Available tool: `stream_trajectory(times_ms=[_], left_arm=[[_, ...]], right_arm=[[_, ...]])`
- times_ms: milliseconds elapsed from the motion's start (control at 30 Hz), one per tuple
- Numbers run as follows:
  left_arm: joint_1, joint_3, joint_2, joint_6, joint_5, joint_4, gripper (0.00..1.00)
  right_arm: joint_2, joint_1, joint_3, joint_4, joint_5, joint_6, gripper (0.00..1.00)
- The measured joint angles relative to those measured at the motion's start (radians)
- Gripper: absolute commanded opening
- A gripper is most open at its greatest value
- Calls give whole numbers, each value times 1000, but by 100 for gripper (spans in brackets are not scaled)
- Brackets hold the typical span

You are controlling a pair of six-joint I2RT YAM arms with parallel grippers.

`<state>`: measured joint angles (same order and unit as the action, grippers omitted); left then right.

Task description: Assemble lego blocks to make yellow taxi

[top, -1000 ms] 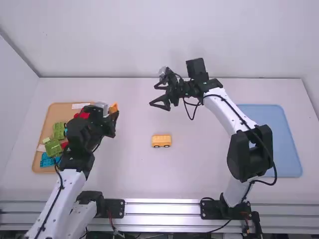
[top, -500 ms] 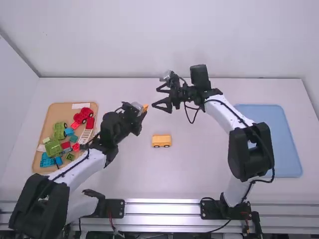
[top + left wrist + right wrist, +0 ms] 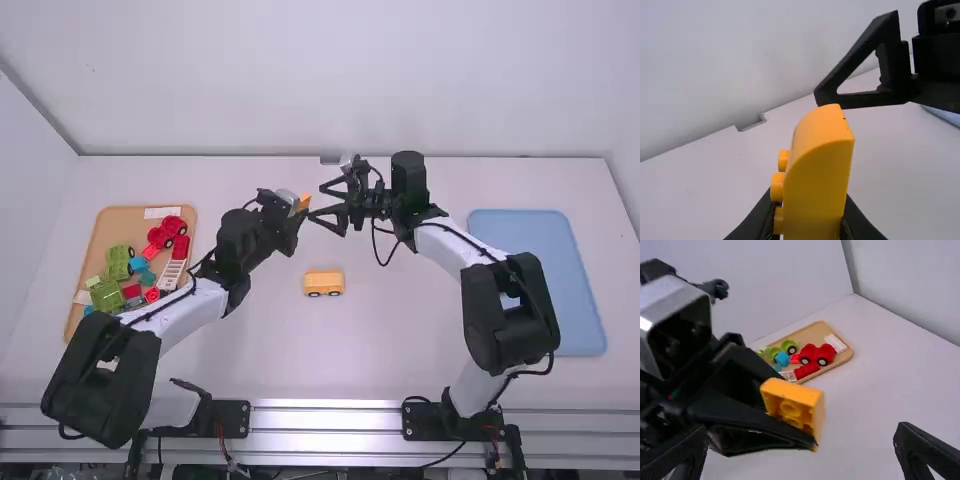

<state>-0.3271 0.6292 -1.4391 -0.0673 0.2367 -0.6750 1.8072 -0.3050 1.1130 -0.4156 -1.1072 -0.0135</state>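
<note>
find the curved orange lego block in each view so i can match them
high view: near the middle, curved orange lego block in the left gripper
left wrist view: between that gripper's fingers, studs showing
right wrist view: in the left gripper, hollow underside showing, tan tray beyond
shared landmark: open right gripper

Left gripper [image 3: 299,207] clamped; right gripper [image 3: 317,201] spread wide, near it.

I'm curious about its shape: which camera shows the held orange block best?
The left wrist view: the block looks largest there, with studs and rounded side plain. The right wrist view shows its hollow underside; the high view, a small orange patch at the left hand.
</note>
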Motion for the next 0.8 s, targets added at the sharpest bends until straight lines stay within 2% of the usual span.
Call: stream_trajectory(times_ms=[133, 267, 333, 400, 500, 533, 733, 800], left_arm=[[-23, 0, -37, 7, 7, -34, 2], [-47, 0, -40, 8, 6, -45, 2], [-64, 0, -40, 11, -11, -53, 2], [-76, 0, -40, 15, -32, -60, 2], [-93, 0, -40, 16, -71, -66, 2], [-107, 0, -40, 20, -97, -74, 2], [-128, 0, -40, 35, -154, -80, 2], [-129, 0, -40, 48, -169, -80, 2]], right_arm=[[-2, -21, 0, 6, 0, -19, 86], [-2, -34, -3, 20, 39, -23, 81], [-2, -33, -3, 29, 51, -13, 68], [-3, -31, -4, 29, 54, -6, 61], [-5, -32, -3, 26, 60, 0, 59], [-6, -32, -3, 24, 70, 6, 55], [-7, -39, -3, 22, 102, 13, 44], [-11, -44, -4, 22, 107, 21, 43]])
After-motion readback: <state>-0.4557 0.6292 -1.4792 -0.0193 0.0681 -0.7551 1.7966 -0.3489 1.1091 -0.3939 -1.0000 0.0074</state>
